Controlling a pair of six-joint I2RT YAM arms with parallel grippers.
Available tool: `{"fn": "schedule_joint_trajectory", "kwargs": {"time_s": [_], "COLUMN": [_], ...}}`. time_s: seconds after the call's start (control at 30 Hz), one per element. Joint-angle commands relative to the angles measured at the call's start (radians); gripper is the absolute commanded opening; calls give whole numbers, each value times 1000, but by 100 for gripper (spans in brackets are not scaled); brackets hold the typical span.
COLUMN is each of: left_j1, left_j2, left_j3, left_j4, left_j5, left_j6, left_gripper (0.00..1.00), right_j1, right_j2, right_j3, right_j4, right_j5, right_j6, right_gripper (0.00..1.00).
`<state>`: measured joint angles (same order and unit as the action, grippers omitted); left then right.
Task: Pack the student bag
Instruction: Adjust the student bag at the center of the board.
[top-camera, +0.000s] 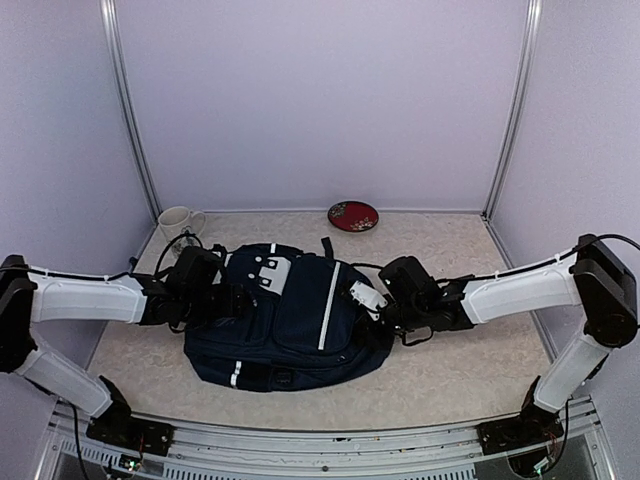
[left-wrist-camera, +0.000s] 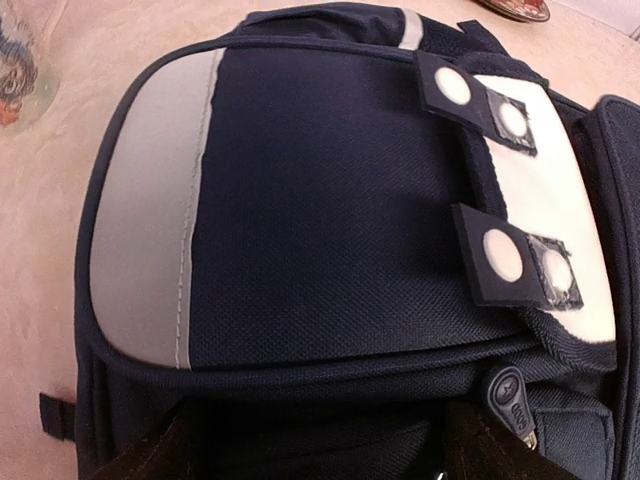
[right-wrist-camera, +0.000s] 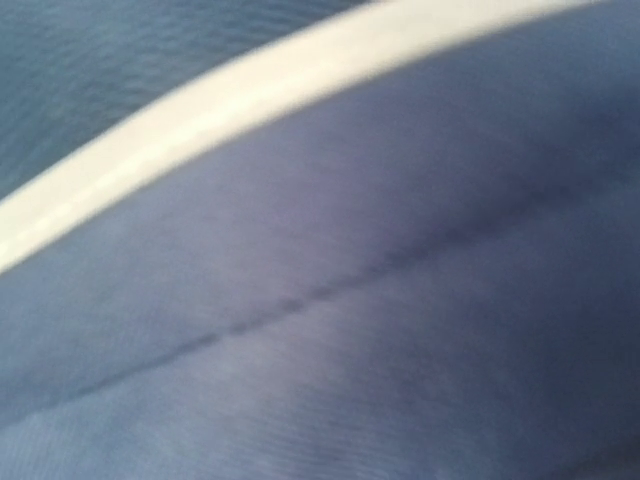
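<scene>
The student bag (top-camera: 290, 330), dark navy with a white top patch (top-camera: 272, 270) and a thin white stripe (top-camera: 330, 305), lies flat in the middle of the table. My left gripper (top-camera: 235, 300) is at its left end. In the left wrist view the bag (left-wrist-camera: 330, 230) fills the frame, and the left gripper (left-wrist-camera: 315, 445) is open, its jaws wide apart astride the bag's edge near a zipper pull (left-wrist-camera: 510, 398). My right gripper (top-camera: 372, 298) presses against the bag's right side. The right wrist view shows only blurred navy fabric (right-wrist-camera: 350, 350) and a white stripe (right-wrist-camera: 250, 110); its fingers are hidden.
A white mug (top-camera: 177, 222) stands at the back left, and a red patterned dish (top-camera: 353, 216) sits at the back centre against the wall. Metal frame posts (top-camera: 130, 110) and pale walls close in the table on three sides.
</scene>
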<state>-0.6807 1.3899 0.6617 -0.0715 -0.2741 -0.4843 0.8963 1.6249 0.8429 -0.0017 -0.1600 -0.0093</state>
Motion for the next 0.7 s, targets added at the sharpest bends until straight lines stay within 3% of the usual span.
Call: {"fn": "schedule_joint_trajectory", "kwargs": {"time_s": [0.0,0.1,0.23,0.37,0.67], "left_j1": [10,-8,-93,-237,-462], "left_j2": [159,148,69,-44,-315], "left_j3": [111,188,221,177,46], "left_j4": [5,31,79,123,0], "left_j5": [36,41,-32,-136,-202], "left_j6": [147,224,343,434,210], "left_gripper": [77,79,99,99,95], "right_j1": [156,233,265,260,194], "right_j2": [27,50,99,136,154], "right_j3": [25,59,96,136,139], "right_j4": [37,108,207,234,169], "right_j5": [-81,-98,-159,-166,-220], "right_j6": [121,172,278,320,397], "right_gripper": [0,0,0,0,0]}}
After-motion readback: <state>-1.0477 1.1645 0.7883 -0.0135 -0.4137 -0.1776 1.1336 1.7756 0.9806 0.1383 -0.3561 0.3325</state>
